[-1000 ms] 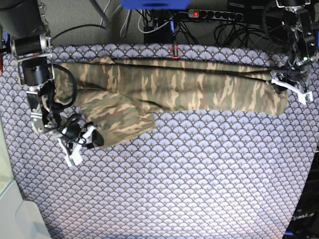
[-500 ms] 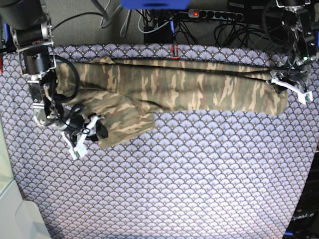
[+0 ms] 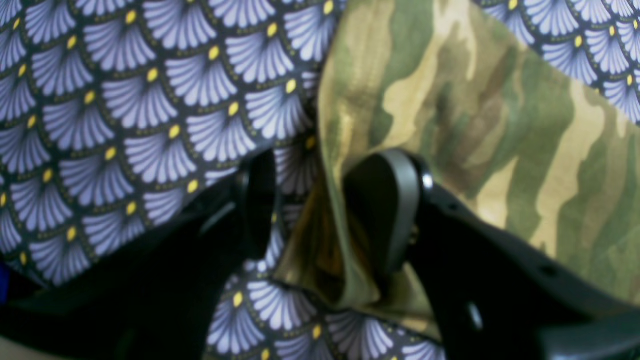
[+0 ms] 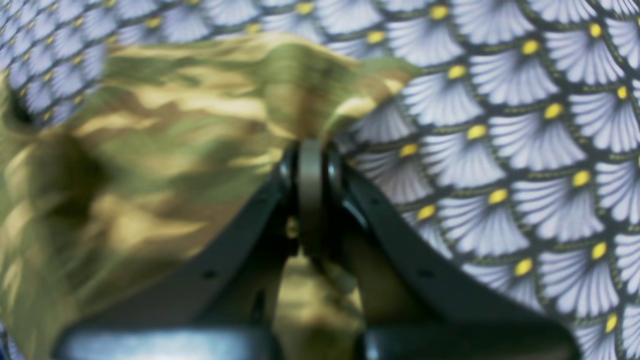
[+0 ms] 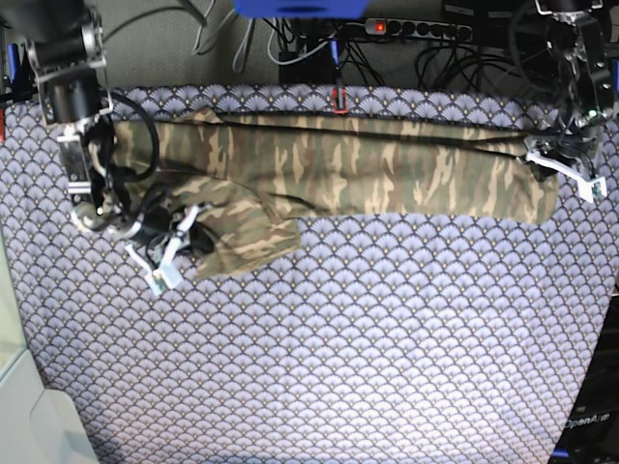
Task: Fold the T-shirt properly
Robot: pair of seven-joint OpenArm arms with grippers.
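The camouflage T-shirt (image 5: 387,164) lies as a long folded band across the far side of the purple tablecloth (image 5: 368,338), with a loose flap (image 5: 247,232) hanging toward me at its left end. My right gripper (image 5: 184,244) is at that flap's left edge. In the right wrist view its fingers (image 4: 311,165) are pressed together on the cloth's edge (image 4: 200,150). My left gripper (image 5: 564,174) sits at the band's right end. There its jaws (image 3: 325,170) stand apart, with a fold of the T-shirt (image 3: 450,100) between them, lying against one finger (image 3: 387,210).
A power strip and cables (image 5: 416,29) run behind the table's far edge, where a red clip (image 5: 338,99) sits. A pale object (image 5: 39,425) stands off the near left corner. Both arm bases rise at the far corners.
My right gripper has moved up and right onto the flap's edge and has shut there. The flap is slightly bunched. The left gripper has not moved.
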